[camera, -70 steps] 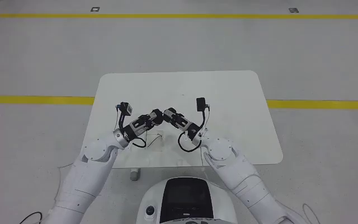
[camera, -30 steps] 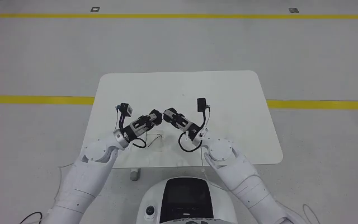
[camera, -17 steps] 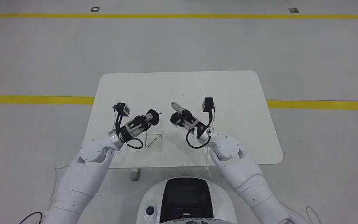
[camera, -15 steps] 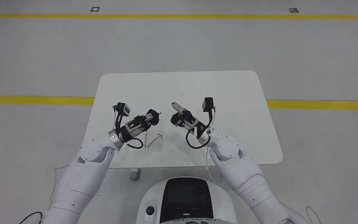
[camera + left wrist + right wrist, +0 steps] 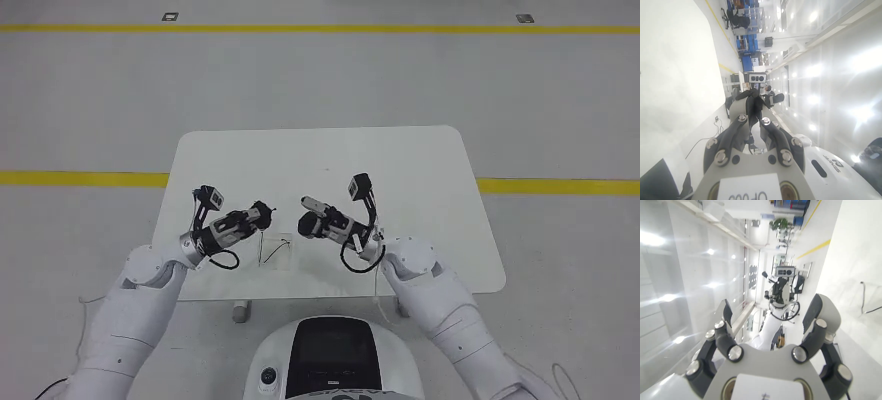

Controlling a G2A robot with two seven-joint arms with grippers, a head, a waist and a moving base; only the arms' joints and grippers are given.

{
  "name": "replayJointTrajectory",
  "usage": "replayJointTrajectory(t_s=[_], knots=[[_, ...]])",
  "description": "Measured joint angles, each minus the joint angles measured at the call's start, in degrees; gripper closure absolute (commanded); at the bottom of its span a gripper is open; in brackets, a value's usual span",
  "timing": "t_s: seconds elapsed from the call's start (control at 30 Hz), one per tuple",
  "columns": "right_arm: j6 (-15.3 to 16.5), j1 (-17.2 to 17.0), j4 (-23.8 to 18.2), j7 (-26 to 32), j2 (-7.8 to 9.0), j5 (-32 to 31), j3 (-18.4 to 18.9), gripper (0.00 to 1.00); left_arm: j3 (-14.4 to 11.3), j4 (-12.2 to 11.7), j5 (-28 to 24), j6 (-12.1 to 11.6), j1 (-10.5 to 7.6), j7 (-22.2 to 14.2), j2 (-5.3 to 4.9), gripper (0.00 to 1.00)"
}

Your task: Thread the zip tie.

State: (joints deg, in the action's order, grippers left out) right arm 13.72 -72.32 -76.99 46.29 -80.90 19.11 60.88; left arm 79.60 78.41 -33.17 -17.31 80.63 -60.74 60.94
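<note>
Thin dark zip tie [image 5: 262,250], flat on the white table [image 5: 400,170], bent into an angular shape; too fine to tell whether threaded. Just past the zip tie's far end and raised above it, the left gripper [image 5: 264,210], fingers pressed together with a thin dark piece sticking out past their tips, most likely another zip tie. A little farther from the zip tie, the right gripper [image 5: 304,204], spread wide and empty.

Probably the right gripper takes hold of the held tie next. Keep it pinched in the left gripper, and take it with the right, leaving a short free end to aim. Feed slowly, strap square to the slot.

From the top: both grippers and the zip tie in one layout. From the right wrist: the strand's curve, off to one side of the open fingers [image 5: 726,311]. From the left wrist: the closed pads [image 5: 750,104], seen plainly.
</note>
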Motion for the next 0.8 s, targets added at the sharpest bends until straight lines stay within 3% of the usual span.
replayJointTrajectory(t_s=[0.13,0.23,0.5,0.63,0.8], knots=[[-1.7,4.2,4.1,12.2,0.0,3.4,-2.0,0.0,2.0,-3.0,-3.5,0.1,-0.14,-11.6,-0.92,1.0],[-3.4,7.2,8.3,18.7,-0.38,6.2,-3.8,0.0,2.5,-5.8,-3.0,-0.8,-0.96,-17.1,-1.42,1.0],[-3.3,7.7,9.2,18.4,-0.45,6.2,-4.0,0.0,2.5,-6.4,-2.8,-1.1,-1.21,-17.7,-1.46,1.0],[-4.3,6.9,8.9,16.9,-0.53,7.1,-4.5,0.0,0.7,-6.3,-0.1,0.4,-1.79,-15.1,-1.34,1.0],[-4.2,8.1,11.8,18.5,-1.08,11.3,-5.7,0.0,-1.1,-7.9,-1.1,1.2,-3.57,-18.8,-1.45,1.0]])
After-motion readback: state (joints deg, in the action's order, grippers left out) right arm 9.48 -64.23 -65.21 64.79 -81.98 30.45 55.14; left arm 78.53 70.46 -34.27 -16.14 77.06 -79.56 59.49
